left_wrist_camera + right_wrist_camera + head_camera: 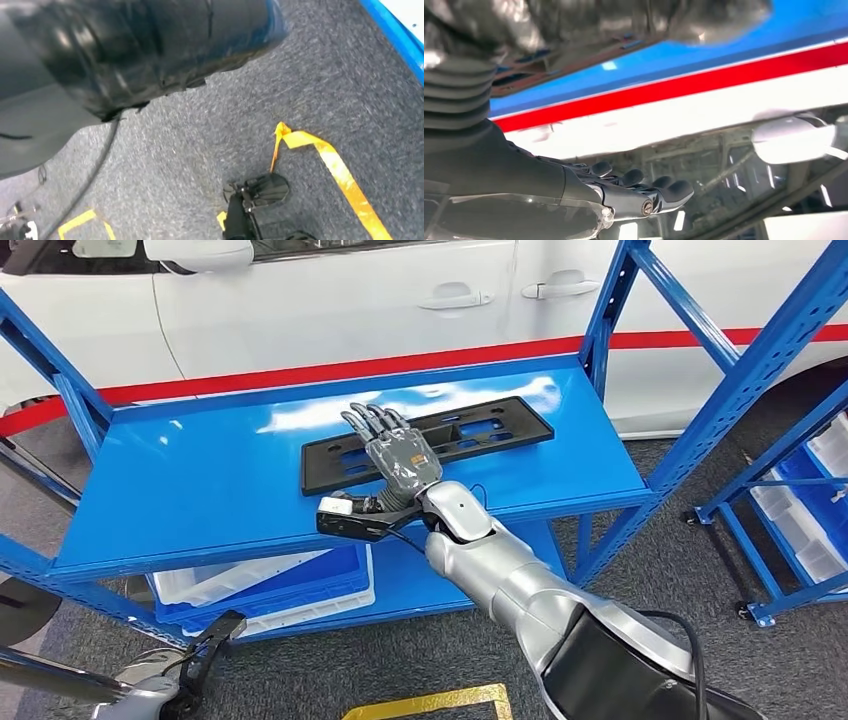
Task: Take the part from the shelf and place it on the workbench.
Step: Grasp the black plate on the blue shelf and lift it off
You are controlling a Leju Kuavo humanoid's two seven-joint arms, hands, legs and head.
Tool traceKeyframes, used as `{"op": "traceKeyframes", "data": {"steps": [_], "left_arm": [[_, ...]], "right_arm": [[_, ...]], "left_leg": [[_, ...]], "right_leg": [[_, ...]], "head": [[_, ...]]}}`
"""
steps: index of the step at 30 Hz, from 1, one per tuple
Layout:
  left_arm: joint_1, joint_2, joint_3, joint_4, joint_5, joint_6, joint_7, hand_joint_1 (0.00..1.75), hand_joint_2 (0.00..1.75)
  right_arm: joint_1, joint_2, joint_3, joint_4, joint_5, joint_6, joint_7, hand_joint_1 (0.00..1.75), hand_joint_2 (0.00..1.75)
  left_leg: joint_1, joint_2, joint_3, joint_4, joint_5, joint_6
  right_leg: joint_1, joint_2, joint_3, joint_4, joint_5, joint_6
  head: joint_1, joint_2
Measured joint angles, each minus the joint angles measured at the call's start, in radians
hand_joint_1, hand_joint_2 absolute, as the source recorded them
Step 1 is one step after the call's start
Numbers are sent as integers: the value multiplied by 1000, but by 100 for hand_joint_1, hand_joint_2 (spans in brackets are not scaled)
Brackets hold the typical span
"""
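The black part point(428, 443), a long flat plate with cut-outs, lies on the top board of the blue shelf point(200, 490), in front of a white car point(330, 310) with a red stripe. The right hand point(396, 452) reaches over the part's left half, its fingers point(372, 420) stretched out straight and apart, holding nothing; whether they touch the part cannot be told. The left hand point(212, 638) hangs low near the grey carpet point(200, 140), its fingers' state unclear. A blue-and-white bin point(270, 585) sits on the lower board.
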Motion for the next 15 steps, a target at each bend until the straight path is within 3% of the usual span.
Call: {"op": "traceKeyframes", "data": {"steps": [1, 2, 4, 5, 7, 8, 10, 11, 14, 15], "left_arm": [[5, 0, 0, 0, 3, 0, -2, 0, 0], [11, 0, 0, 0, 5, 0, -3, 0, 0], [19, 6, 0, 0, 9, 2, -7, 0, 0], [22, 10, 0, 0, 9, 3, -8, 0, 0], [26, 20, 0, 0, 10, 4, -11, 0, 0], [28, 21, 0, 0, 10, 4, -12, 0, 0], [33, 27, 0, 0, 11, 4, -13, 0, 0], [34, 29, 0, 0, 12, 4, -13, 0, 0], [37, 31, 0, 0, 13, 2, -15, 0, 0], [38, 31, 0, 0, 13, 2, -15, 0, 0]], "right_arm": [[3, 1, -3, 0, -1, 0, -2, 0, 0], [4, 3, -6, 0, -2, 0, -5, 0, 0], [3, 8, -13, -1, -2, 1, -11, 0, 0], [2, 15, -15, -3, -1, 1, -13, 0, 0], [3, 24, -17, -5, 2, 1, -14, 0, 0], [4, 28, -18, -6, 4, 1, -12, 0, 0], [6, 28, -19, -6, 5, 5, -10, 0, 0], [5, 28, -19, -6, 5, 7, -9, 0, 0], [6, 29, -22, -6, 5, 13, -6, 0, 0], [7, 29, -23, -6, 5, 14, -3, 0, 0]], "left_leg": [[7, -1, 3, 5, -7, -8], [16, -3, 6, 14, -17, -19], [32, -4, 3, 46, -46, -49], [35, -4, -3, 65, -61, -63], [34, -3, -12, 83, -77, -82], [36, -3, -9, 83, -79, -85], [37, -2, -14, 95, -90, -85], [37, -1, -31, 128, -105, -82], [20, 0, -146, 321, -165, -63], [13, -1, -183, 368, -165, -55]], "right_leg": [[-9, -2, -5, -2, 16, 10], [-18, -4, 8, -38, 46, 20], [-30, -6, 55, -139, 90, 43], [-31, -4, 69, -167, 93, 40], [-27, 2, 67, -162, 71, 15], [-26, 4, 62, -157, 67, -2], [-25, 6, 64, -155, 60, -19], [-23, 7, 68, -156, 57, -26], [-9, 8, 87, -164, 49, -40], [-3, 9, 95, -166, 44, -45]], "head": [[0, 0], [0, 0], [4, 0], [9, 0], [12, 0], [10, 0], [3, 0], [1, 0], [-3, 0], [-4, 0]]}}
